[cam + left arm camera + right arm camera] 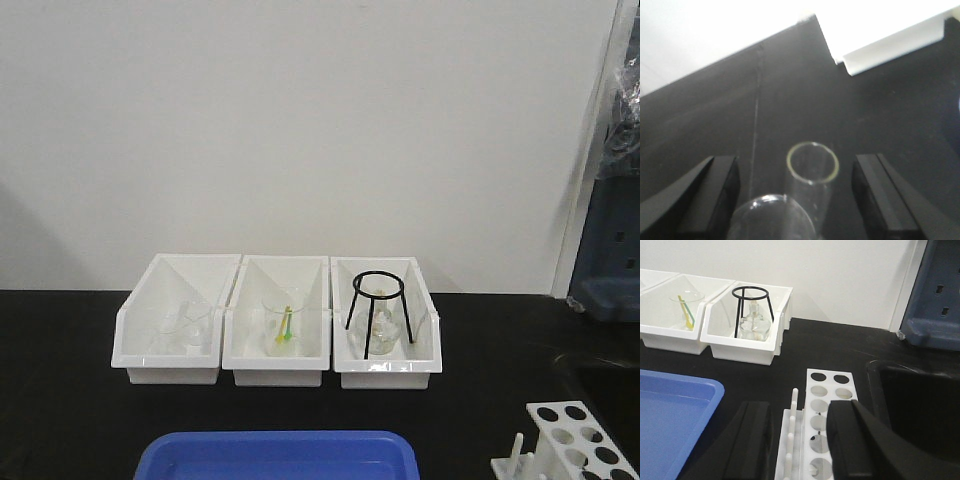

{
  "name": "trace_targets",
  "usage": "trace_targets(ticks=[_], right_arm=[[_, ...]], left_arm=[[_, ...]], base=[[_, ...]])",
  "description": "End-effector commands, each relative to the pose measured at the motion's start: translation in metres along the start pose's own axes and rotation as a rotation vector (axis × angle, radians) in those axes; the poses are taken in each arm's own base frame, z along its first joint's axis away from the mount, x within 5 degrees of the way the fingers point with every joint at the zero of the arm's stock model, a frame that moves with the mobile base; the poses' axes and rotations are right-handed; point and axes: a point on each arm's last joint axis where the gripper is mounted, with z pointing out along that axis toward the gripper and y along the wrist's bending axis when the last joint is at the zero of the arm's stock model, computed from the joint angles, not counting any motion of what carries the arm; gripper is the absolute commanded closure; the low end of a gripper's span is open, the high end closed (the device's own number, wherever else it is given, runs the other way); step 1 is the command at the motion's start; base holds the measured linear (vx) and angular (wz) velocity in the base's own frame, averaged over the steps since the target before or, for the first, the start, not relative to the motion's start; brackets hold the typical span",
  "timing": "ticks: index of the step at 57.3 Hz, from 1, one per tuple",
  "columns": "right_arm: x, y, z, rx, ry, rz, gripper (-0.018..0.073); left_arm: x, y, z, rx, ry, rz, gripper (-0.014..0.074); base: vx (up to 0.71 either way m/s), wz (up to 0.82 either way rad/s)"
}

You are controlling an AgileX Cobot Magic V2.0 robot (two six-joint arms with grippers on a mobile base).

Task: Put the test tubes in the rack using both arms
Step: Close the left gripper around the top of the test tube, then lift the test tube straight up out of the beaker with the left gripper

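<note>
- Two left fingers (715, 197), black and released, stand either side of a slim clear glass test tube (812, 165). It leans with its open rim towards my camera, touches neither finger, and sits a shade nearer the picture's right one.
- Just beside it, at the lower edge, I see another glass rim (772, 217); I cannot tell what it belongs to.
- I judge the left arm the nearer: squeeze straight across the tube's long axis.
- My right fingers (855, 440) are also released and empty, hanging over the small white plastic rack (832, 390) of round holes.
</note>
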Motion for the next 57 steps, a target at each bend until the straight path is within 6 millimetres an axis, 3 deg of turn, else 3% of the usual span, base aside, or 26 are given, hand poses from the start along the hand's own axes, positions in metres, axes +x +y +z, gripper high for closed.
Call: trace_targets(ticks=[1,33,57], right_arm=[[-0.0174,-0.0016,-0.0007,0.008,-0.102,-0.006,0.0209],[-0.0175,-0.0016,-0.0007,0.008,-0.103,-0.006,0.0209],[-0.0175,-0.0016,-0.0007,0.008,-0.104,-0.006,0.0209]], left_arm=[[-0.0183,0.0088,0.0012,-0.066,-0.122,-0.01,0.0024],[-0.0164,0.0078,0.0011,-0.053,-0.099,-0.01,0.0207],[-0.0164,0.0078,0.0011,-0.053,-0.099,-0.01,0.0233]], base=[[0.0,0.0],[0.0,0.0],[0.0,0.0]])
